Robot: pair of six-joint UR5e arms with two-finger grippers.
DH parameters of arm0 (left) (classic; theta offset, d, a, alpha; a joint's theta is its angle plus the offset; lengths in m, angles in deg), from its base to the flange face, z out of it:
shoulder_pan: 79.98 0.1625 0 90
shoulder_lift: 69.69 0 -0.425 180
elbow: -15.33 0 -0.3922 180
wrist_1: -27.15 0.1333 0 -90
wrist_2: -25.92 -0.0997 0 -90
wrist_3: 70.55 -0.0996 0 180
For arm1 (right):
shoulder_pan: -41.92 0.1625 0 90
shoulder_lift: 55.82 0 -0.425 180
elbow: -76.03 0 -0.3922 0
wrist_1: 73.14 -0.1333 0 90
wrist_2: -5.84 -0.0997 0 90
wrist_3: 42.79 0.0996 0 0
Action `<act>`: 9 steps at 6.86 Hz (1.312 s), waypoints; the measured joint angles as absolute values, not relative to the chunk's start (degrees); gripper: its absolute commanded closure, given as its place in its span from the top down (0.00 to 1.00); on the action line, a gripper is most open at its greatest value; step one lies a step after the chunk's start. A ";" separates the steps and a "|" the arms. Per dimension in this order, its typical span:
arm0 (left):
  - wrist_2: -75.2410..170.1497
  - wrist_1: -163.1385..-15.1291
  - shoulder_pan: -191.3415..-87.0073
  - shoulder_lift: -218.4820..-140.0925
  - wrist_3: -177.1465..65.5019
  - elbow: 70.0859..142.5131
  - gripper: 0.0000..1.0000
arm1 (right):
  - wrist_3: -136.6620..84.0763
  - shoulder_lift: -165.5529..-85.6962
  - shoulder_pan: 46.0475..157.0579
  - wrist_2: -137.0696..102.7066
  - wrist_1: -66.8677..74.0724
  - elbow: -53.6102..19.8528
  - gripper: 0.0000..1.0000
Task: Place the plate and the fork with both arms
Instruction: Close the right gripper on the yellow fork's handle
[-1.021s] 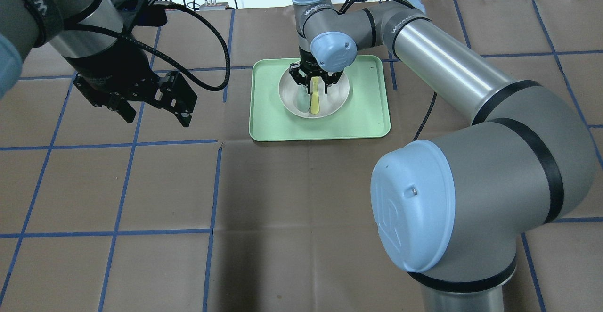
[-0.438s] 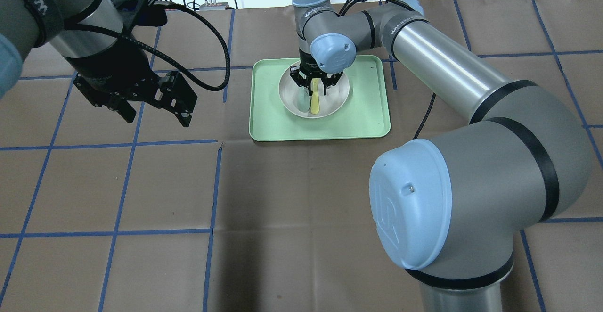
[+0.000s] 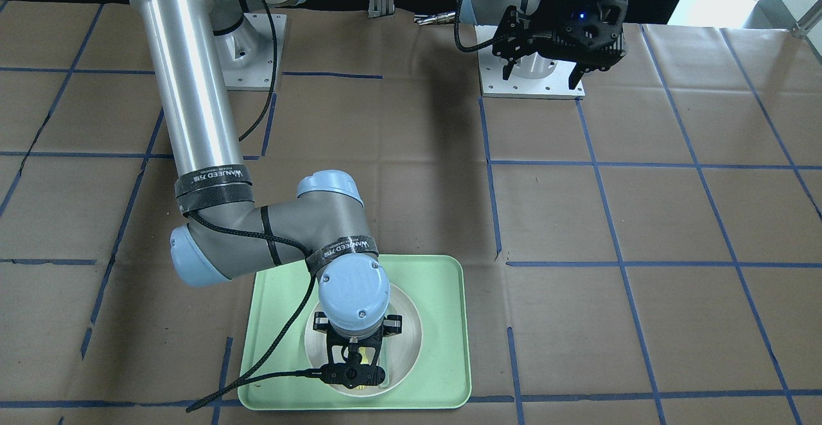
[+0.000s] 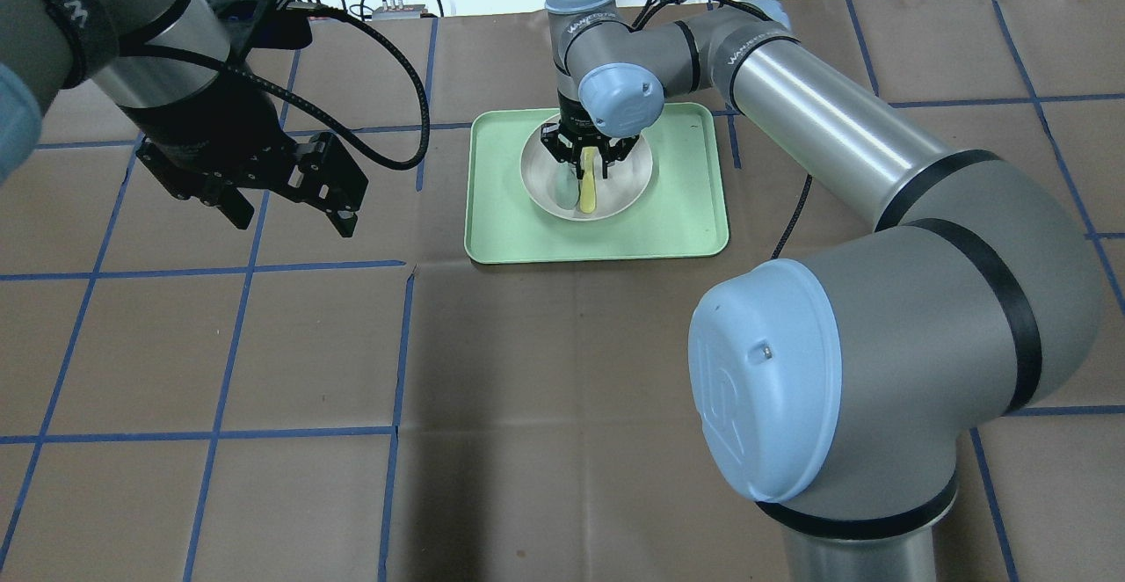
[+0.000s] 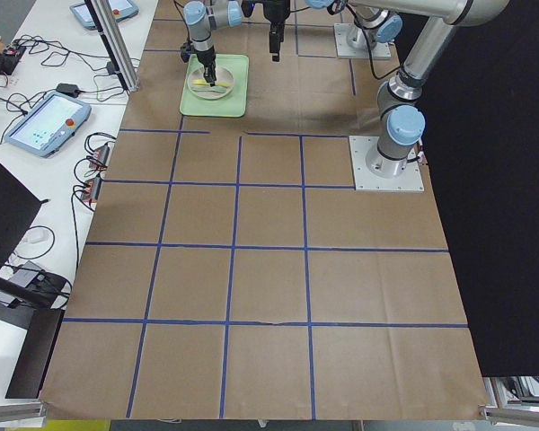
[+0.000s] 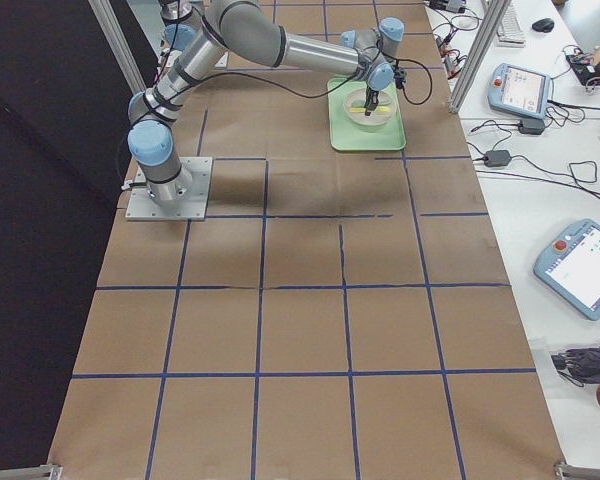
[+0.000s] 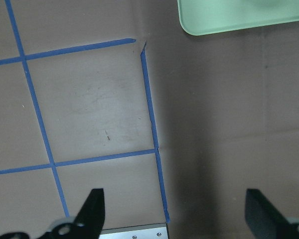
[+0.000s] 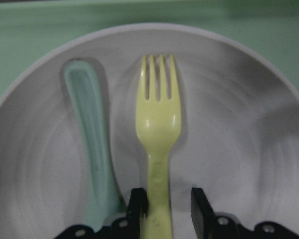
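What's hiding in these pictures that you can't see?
Fork, handle's end: right wrist view, behind the right hand, cut by the bottom edge.
Spoon, lower end: same view, behind that hand.
Plate: front-facing view, mostly under the right arm's wrist.
Left hand: left wrist view, only fingertips show.

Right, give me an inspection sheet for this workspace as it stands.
Surface: brown paper-covered table marked with a blue tape grid.
Job's things: round off-white plate sits in the light-green rectangular tray; pale-yellow plastic fork lies flat in the plate.
Clutter: grey-green spoon lies in the plate beside the fork.
Grippers: right gripper low over the plate, fingers open astride the fork's handle; left gripper open, empty, above bare table, away from the tray.
Cables: black cable loops off the left wrist; another trails from the right wrist past the tray's corner.
Surroundings: teach pendants and loose wires on the white bench.
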State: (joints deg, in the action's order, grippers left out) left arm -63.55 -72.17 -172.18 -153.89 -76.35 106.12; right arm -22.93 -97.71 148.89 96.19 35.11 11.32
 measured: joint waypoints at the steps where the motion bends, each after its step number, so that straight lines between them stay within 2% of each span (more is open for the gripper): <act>1: -63.55 -72.17 -172.18 -153.89 -76.35 106.12 1.00 | -22.93 -97.58 148.89 96.19 35.13 11.37 0.38; 3: -63.55 -72.17 -172.18 -153.89 -76.38 106.12 1.00 | -22.93 -97.41 148.88 96.20 35.13 11.47 0.20; 5: -63.55 -72.17 -172.18 -153.89 -76.49 106.12 1.00 | -23.01 -97.45 148.89 96.19 36.12 11.61 0.05; 7: -63.61 -72.19 -172.18 -153.89 -76.59 106.13 1.00 | -23.08 -97.55 148.89 96.08 37.24 11.63 0.00; 9: -63.64 -72.21 -172.18 -153.89 -76.78 106.16 1.00 | -23.07 -97.96 148.86 96.08 37.38 11.68 0.00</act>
State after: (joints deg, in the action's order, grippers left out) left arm -63.64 -72.21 -172.18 -153.89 -76.78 106.16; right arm -23.07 -97.96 148.86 96.08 37.38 11.68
